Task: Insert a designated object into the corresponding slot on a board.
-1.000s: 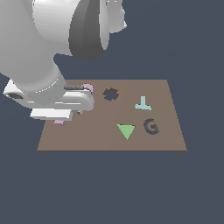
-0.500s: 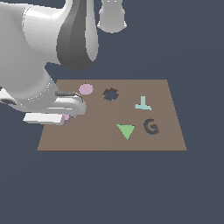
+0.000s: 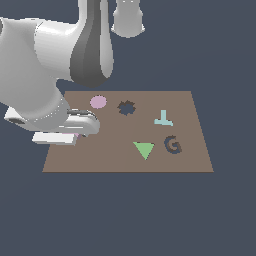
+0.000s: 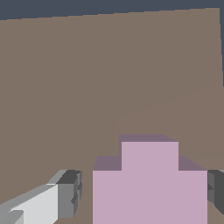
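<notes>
The lilac-pink lobed piece (image 4: 148, 188) lies on the brown board (image 3: 115, 160) near the exterior view's left edge. In the exterior view only a pink sliver of it (image 3: 78, 135) shows under my hand. My gripper (image 4: 143, 194) is low over the board and straddles the piece. One finger (image 4: 65, 199) stands a small gap away from it and the other finger (image 4: 216, 192) is at its edge, so the jaws are open. The dark gear-shaped slot (image 3: 126, 107) lies further toward the exterior view's right, empty.
A smooth round pink disc (image 3: 98, 102) lies next to the slot. A light-blue T piece (image 3: 163, 119), a green triangle (image 3: 144, 150) and a dark G-shaped cut-out (image 3: 172, 145) sit on the board's right half. My arm's bulk (image 3: 60, 65) hangs over the board's left side.
My hand has moved down and toward the board's front left, uncovering the round pink disc, and now sits low around the lobed piece.
</notes>
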Robot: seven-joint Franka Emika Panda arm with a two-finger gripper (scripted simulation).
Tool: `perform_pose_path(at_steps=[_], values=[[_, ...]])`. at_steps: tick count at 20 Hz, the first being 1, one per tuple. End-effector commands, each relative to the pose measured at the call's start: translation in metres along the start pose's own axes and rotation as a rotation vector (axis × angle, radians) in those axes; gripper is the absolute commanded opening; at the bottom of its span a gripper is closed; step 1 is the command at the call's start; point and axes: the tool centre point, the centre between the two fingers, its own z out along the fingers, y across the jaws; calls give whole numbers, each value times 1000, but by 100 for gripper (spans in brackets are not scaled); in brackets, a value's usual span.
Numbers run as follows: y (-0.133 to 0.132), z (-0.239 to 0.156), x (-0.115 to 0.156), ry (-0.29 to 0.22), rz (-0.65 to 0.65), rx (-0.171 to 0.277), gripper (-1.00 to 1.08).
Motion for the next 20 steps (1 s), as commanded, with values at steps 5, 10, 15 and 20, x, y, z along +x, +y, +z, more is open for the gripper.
perform_pose_path(at_steps=[5,10,15,20], values=[[0,2,0,1,0,0,-100],[0,2,0,1,0,0,-100],[0,1,1,2,-8,-1,-100],[-4,0,5,2,-57,-1,-100]])
